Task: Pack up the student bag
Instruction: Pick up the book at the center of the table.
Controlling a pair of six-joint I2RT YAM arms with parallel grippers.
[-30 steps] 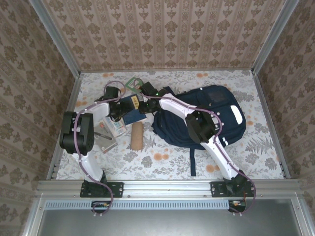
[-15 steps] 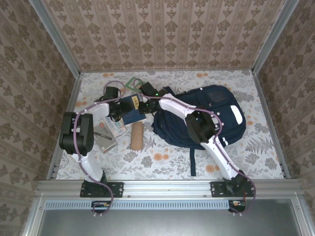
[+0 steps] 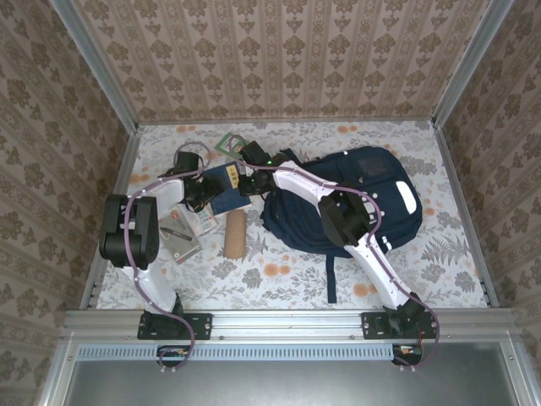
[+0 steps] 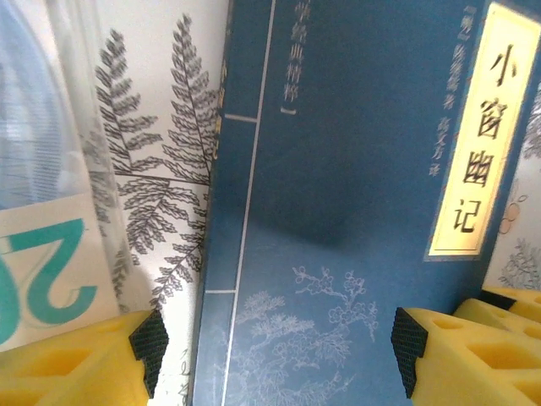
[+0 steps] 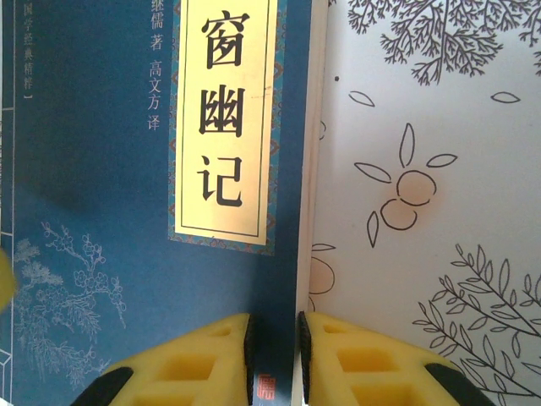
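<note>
left arm [image 3: 127, 230] has swung its elbow a touch further left; student bag [image 3: 380, 173] and blue book [image 3: 224, 196] lie where they did. right arm [image 3: 300, 182] hides the bag's middle, wrist views crop the book. right gripper [image 5: 275, 359]: jaws a slit apart over the book's edge, can't tell if they nip it. left gripper [image 4: 277, 355] gapes wide above the cover, holding nothing. bag sits right of centre on the table [image 3: 439, 271], long axis left-right, dark end toward the book
</note>
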